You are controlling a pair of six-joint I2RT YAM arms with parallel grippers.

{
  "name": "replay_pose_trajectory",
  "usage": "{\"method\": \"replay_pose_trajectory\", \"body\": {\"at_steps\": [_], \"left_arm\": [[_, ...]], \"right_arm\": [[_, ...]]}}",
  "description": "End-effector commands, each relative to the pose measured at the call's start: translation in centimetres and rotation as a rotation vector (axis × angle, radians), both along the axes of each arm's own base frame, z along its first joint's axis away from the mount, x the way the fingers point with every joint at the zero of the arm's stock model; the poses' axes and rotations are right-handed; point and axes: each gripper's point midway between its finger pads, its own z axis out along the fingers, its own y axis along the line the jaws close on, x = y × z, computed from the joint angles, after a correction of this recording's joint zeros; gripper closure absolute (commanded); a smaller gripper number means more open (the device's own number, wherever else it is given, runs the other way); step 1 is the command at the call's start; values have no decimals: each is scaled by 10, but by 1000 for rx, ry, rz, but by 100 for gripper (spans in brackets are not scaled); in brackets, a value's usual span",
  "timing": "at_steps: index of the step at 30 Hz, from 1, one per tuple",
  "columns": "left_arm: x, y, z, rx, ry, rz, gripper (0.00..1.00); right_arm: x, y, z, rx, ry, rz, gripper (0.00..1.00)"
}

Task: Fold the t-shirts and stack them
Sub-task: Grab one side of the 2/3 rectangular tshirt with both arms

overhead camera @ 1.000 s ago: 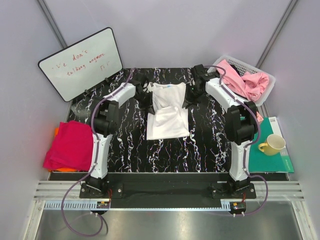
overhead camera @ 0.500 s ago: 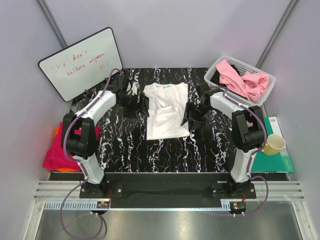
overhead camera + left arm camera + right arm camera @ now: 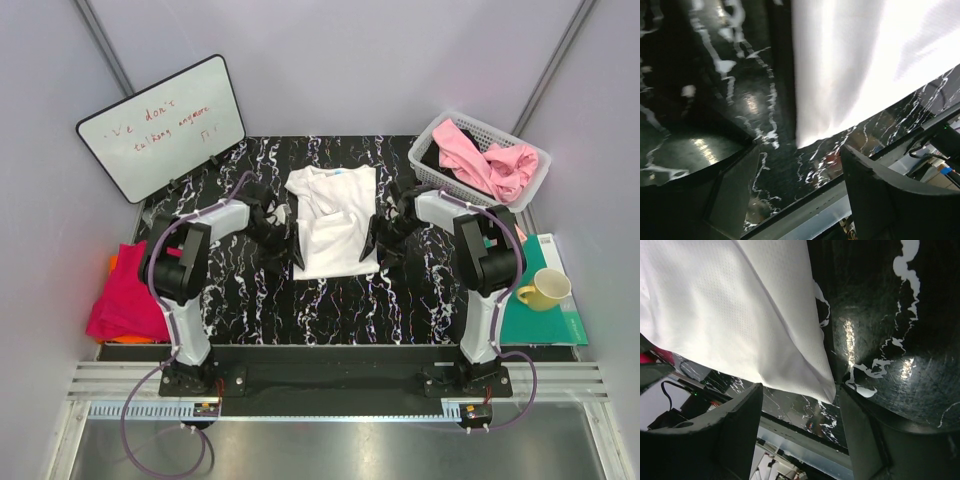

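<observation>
Left gripper [image 3: 280, 235] and right gripper [image 3: 375, 240], both spread and empty, have come back beside the white shirt [image 3: 333, 215] at its near corners; I expect another fold.

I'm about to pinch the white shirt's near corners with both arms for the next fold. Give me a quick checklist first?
1. Left gripper open and empty: ok.
2. Right gripper open and empty: ok.
3. Near-left corner of the white t-shirt sits between the left fingers: ok.
4. Near-right corner sits between the right fingers: ok.
5. Shirt lying smooth: not ok, creased across its upper half.
6. Fingertip height above the table: cannot tell.
</observation>
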Motion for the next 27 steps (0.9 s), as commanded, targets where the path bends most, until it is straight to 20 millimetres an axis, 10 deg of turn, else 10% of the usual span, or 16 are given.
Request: {"method": "replay_pose_trajectory", "body": {"at_steps": [1, 4, 8, 9, 21, 27], "left_arm": [[7, -33, -10, -50, -19, -51, 27], [6, -47, -19, -43, 1, -68, 37], [4, -52, -27, -38, 29, -65, 100], [3, -51, -27, -30, 34, -65, 100], [-56, -20, 16, 10, 62, -90, 100], [-48, -21, 64, -8, -12, -118, 100]], "right_arm": [[4, 6, -3, 34, 8, -17, 31], [2, 8, -7, 48, 26, -15, 44], [0, 12, -6, 74, 38, -8, 89], [-3, 13, -5, 82, 48, -8, 100], [-57, 4, 26, 125, 128, 10, 100], [-45, 8, 66, 159, 23, 31, 100]]}}
